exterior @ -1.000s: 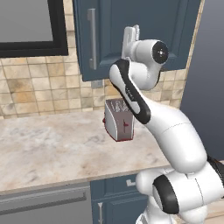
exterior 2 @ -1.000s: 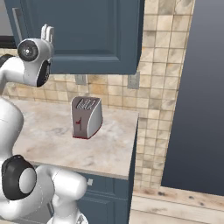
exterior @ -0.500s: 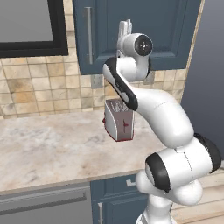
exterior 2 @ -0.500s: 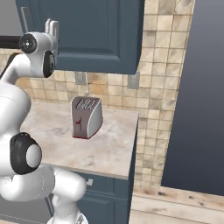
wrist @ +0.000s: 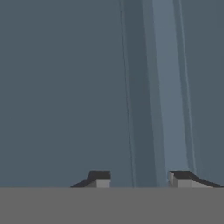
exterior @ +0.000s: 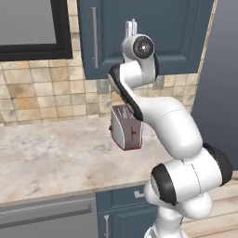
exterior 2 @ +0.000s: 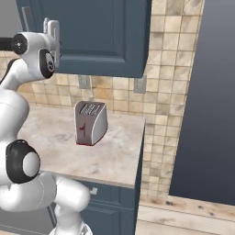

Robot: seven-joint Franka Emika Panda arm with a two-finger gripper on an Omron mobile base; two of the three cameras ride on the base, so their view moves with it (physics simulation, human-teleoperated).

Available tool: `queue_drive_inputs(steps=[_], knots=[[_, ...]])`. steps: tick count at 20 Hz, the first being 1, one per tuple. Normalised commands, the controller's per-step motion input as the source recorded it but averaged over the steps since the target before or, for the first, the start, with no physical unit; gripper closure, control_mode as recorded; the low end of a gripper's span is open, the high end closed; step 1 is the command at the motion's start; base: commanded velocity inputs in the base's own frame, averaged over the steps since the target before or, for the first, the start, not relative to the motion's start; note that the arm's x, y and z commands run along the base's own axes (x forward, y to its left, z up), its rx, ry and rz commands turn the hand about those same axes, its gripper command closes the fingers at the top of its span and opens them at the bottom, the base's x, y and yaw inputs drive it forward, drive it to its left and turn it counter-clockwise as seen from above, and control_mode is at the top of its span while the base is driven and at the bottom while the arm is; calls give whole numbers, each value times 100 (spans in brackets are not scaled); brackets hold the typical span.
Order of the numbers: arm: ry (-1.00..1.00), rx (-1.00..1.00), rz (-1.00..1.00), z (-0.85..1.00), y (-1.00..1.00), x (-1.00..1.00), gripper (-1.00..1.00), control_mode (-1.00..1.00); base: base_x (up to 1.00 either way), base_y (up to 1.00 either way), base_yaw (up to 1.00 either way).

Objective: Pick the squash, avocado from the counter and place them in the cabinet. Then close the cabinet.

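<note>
Blue cabinet (wrist: 65,87) fronts pincer (wrist: 140,177) (apart)

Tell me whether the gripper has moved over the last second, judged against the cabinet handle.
Yes. In the left base view the gripper has swung left, closing on the cabinet's silver handle, and stands raised in front of the shut cabinet door.

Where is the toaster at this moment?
The toaster stands on the counter near the tiled wall, right of centre in the left base view, below the cabinet.
</note>
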Motion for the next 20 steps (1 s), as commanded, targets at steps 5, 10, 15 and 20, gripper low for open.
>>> queue_drive_inputs(steps=[5, 10, 15, 20], knots=[[0, -8, 0, 1, -53, -84, -100, -100, 0, 0, 0], [0, -5, 0, 13, -34, -100, -100, -100, 0, 0, 0], [3, -7, 0, 1, -2, -100, -100, -100, 0, 0, 0], [19, -10, 6, 0, 9, -100, -100, -100, 0, 0, 0]])
